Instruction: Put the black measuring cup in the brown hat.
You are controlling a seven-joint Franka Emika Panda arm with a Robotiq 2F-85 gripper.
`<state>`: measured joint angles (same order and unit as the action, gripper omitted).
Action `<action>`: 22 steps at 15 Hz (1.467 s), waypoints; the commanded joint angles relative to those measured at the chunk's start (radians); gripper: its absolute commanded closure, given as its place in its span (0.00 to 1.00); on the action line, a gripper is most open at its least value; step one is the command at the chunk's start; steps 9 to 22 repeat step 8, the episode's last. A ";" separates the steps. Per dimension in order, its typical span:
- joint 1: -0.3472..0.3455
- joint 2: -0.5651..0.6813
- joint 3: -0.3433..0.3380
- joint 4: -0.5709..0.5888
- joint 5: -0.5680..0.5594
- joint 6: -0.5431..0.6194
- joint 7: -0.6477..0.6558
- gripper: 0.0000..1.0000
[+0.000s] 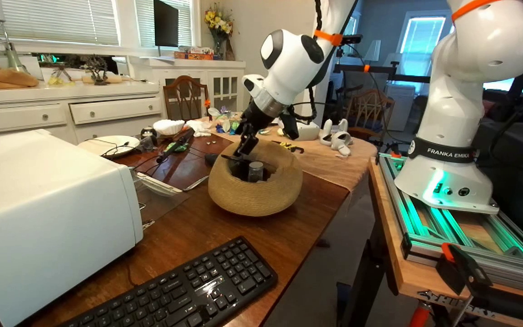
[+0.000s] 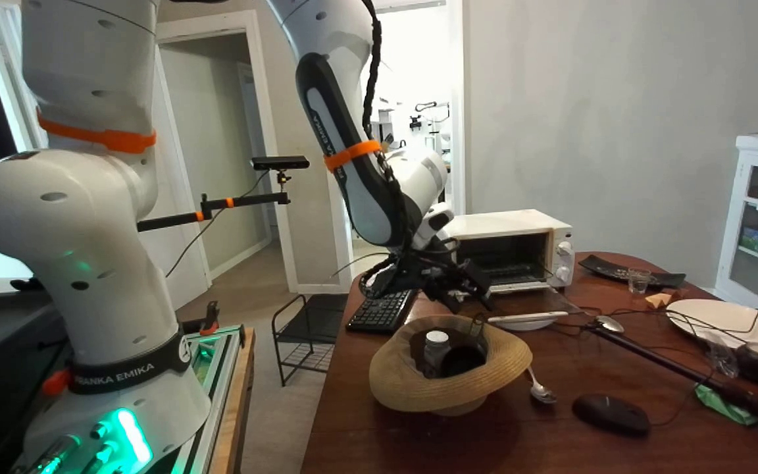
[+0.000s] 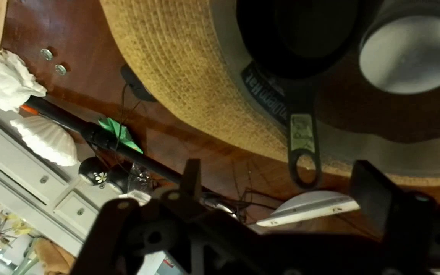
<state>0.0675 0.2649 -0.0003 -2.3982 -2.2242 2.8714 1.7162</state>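
The brown hat stands on the table with its hollow facing up; it shows in an exterior view and in the wrist view. The black measuring cup sits in the hat's hollow. In the wrist view its cup is inside, and its handle reaches over the hat's brim. My gripper is open and empty, its fingers apart on either side of the handle's end, not touching it. In an exterior view the gripper hangs just above the brim.
A jar with a pale lid stands beside the cup in the hat. A white toaster oven, a keyboard, a mouse, a spoon, a white plate and a black pole surround it.
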 commanded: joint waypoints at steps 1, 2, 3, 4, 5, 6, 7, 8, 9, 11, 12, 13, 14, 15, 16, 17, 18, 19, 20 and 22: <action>-0.026 -0.146 -0.007 -0.099 0.049 0.079 0.085 0.00; -0.028 -0.178 -0.035 -0.148 0.106 0.071 0.054 0.00; -0.035 -0.203 -0.056 -0.186 0.151 0.074 0.028 0.00; -0.048 -0.222 -0.075 -0.221 0.182 0.075 0.016 0.00; -0.057 -0.246 -0.095 -0.264 0.213 0.053 0.007 0.00; -0.035 -0.173 -0.066 -0.167 0.149 0.054 0.037 0.00; -0.047 -0.193 -0.083 -0.203 0.168 0.054 0.026 0.00; -0.056 -0.209 -0.093 -0.226 0.175 0.054 0.023 0.00; -0.056 -0.209 -0.093 -0.226 0.175 0.054 0.023 0.00; -0.056 -0.209 -0.093 -0.226 0.175 0.054 0.023 0.00; -0.056 -0.209 -0.093 -0.226 0.175 0.054 0.023 0.00; -0.056 -0.209 -0.093 -0.226 0.175 0.054 0.023 0.00; -0.056 -0.209 -0.093 -0.226 0.175 0.054 0.023 0.00; -0.056 -0.209 -0.093 -0.226 0.175 0.054 0.023 0.00; -0.056 -0.209 -0.093 -0.226 0.175 0.054 0.023 0.00; -0.056 -0.209 -0.093 -0.226 0.175 0.054 0.023 0.00; -0.056 -0.209 -0.093 -0.226 0.175 0.054 0.023 0.00; -0.056 -0.209 -0.093 -0.226 0.175 0.054 0.023 0.00; -0.056 -0.209 -0.093 -0.226 0.175 0.054 0.023 0.00; -0.056 -0.209 -0.093 -0.226 0.175 0.054 0.023 0.00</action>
